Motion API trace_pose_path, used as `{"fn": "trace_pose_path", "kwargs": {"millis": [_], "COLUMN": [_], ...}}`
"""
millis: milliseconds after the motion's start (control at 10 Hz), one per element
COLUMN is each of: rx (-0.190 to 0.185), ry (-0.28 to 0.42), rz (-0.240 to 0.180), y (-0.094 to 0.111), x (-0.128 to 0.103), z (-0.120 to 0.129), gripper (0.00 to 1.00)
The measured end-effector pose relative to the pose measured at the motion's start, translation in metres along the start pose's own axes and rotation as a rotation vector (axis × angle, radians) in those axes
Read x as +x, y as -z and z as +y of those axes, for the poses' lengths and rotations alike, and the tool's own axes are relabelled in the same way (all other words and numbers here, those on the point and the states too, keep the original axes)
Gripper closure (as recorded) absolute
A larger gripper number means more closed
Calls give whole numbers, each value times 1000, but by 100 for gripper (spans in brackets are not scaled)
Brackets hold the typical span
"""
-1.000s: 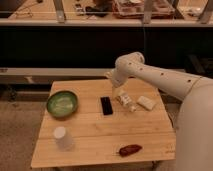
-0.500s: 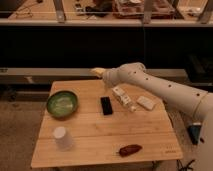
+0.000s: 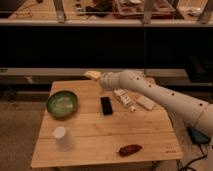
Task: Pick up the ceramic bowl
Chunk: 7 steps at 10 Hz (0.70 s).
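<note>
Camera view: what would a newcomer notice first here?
The long white robot arm reaching in from the right, its open gripper hovering over the light wooden table's back edge. Next, the round green ceramic bowl at the table's left, with an upturned white cup in front of it.

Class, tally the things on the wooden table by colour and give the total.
Green: 1, the bowl
White: 3, the cup, the packet, the flat block
Black: 1, the flat bar
Red-brown: 1, the lumpy piece
Total: 6
The gripper hangs over the far edge of the table, holding nothing.
</note>
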Motion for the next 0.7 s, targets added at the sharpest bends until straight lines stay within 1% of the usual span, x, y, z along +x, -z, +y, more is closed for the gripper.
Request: {"fn": "trace_pose_path", "kwargs": {"millis": [100,200,300,400,500,600,700], "rx": [6,9,7,-18,-40,-72,-126], "ry": [16,40,83,155,197,237,273], "rz": [-27,-65,-127,-215,-259,-295,-323], "y": [-3,-6,-13,-24,-31,-38,-46], "x": [-7,-15,-27,-40,-44,-43,-38], "z": [-4,-7,-12,-16,-18,-17,-13], "gripper": [20,20,20,20,20,20,20]}}
